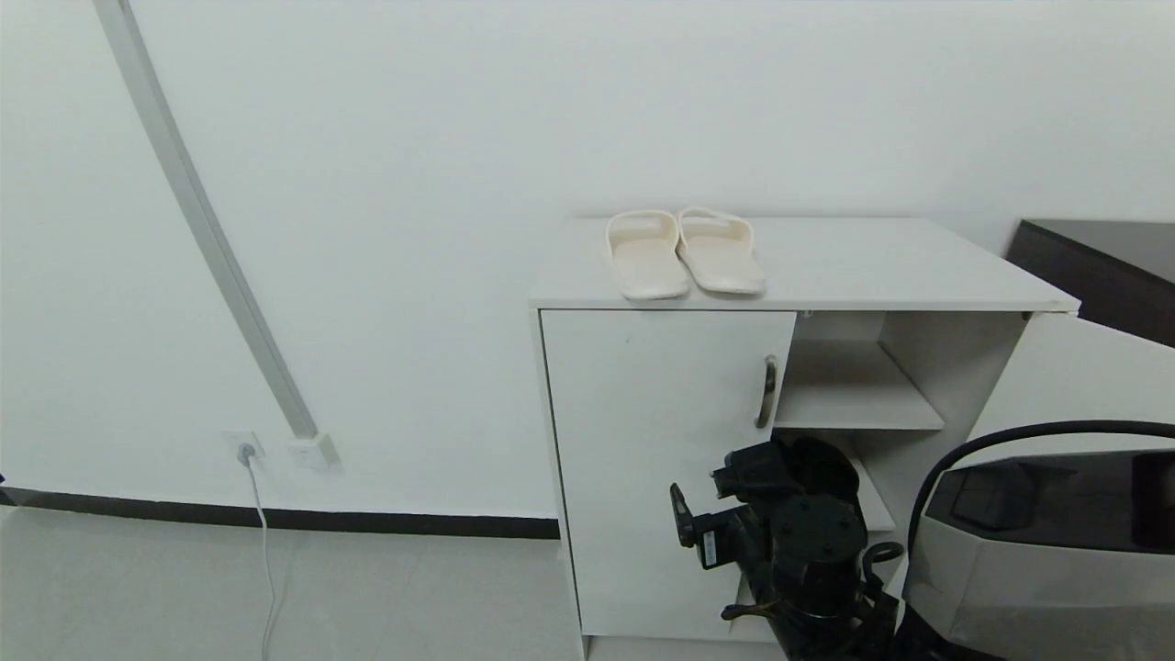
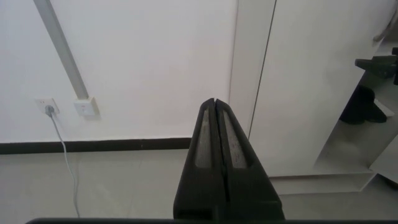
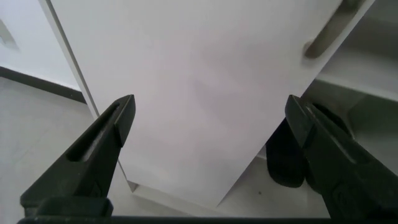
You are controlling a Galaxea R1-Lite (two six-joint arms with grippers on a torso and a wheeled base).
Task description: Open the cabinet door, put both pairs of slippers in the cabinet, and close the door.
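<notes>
Cream slippers (image 1: 684,252) on cabinet top (image 1: 872,262), white wall (image 1: 459,138), left jaws together, right jaws wide

One cabinet (image 1: 826,266), with one closed door (image 1: 661,459) and one open door (image 1: 1074,376). Two cream slippers (image 1: 684,252) on top. Dark slippers (image 3: 286,165) inside, number indeterminate.

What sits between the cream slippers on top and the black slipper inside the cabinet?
In the head view, the cabinet top and one bare shelf separate the cream slippers from the black slipper below.
</notes>
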